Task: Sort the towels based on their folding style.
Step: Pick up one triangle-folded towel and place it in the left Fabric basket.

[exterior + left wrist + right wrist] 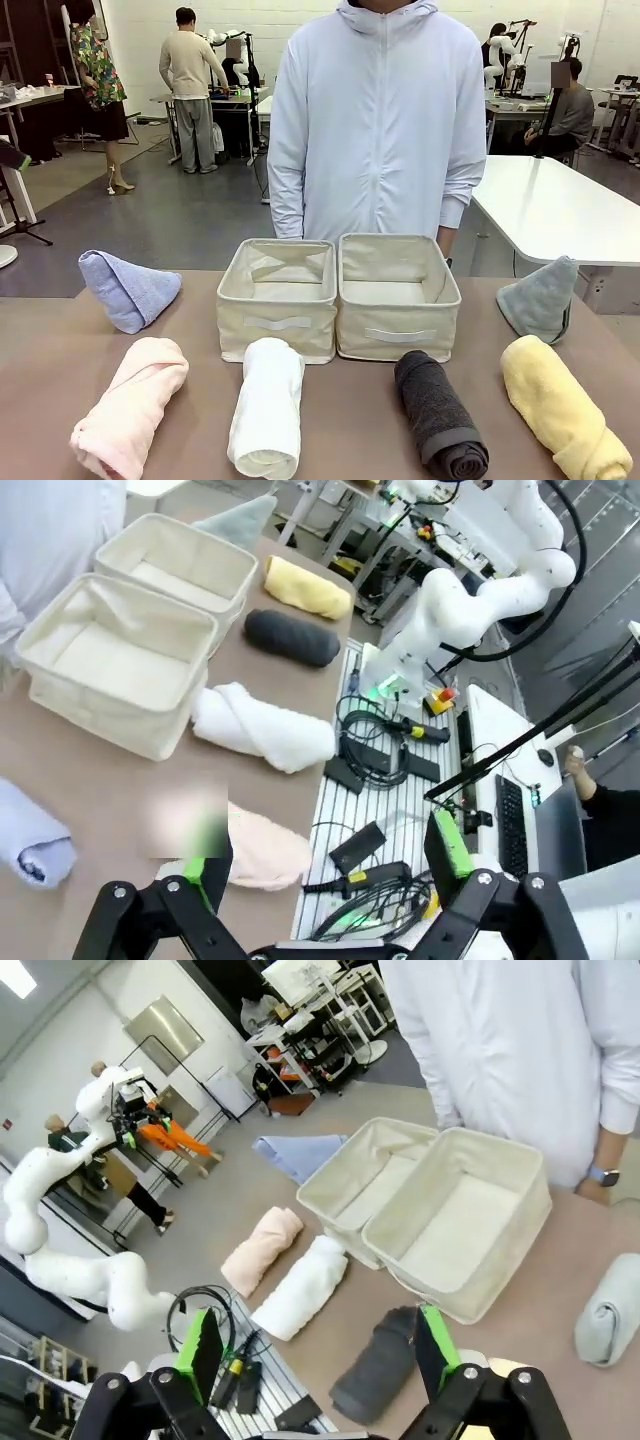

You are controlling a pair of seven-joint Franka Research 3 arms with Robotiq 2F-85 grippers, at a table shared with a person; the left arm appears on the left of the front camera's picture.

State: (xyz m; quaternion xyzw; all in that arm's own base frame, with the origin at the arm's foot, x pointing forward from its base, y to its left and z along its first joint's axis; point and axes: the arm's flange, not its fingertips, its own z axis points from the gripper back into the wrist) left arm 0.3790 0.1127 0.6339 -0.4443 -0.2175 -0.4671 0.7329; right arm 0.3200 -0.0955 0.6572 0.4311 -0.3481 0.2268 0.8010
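I am looking across a brown surface (350, 435) at a person (378, 120) in a pale zip jacket, who stands at the far side with both arms hanging down. Two open-topped beige fabric bins sit side by side in the middle, touching: the left bin (277, 300) and the right bin (398, 298).

Six towels lie around them. On my left, the light blue cone towel (130, 290) lies beside the left bin but apart from it. The pink rolled towel (130, 405) lies nearer to me. The white rolled towel (267, 405) lies in front of the left bin, its far end right up against the bin's front wall. The dark grey rolled towel (440, 412) lies in front of the right bin, with the yellow rolled towel (562, 405) to its right. The grey-green cone towel (540, 295) stands at the far right, apart from the right bin.

From the left wrist camera, the left tool (330, 858) hangs high above my edge of the surface, tilted down towards it. It is released, with its fingers (205, 875) spread wide, and the pink rolled towel lies on the surface below, near one green pad. From the right wrist camera, the right tool (320, 1348) hangs above the near edge in the same pose — released, fingers wide apart — and the dark grey rolled towel lies on the surface below it, close to one pad
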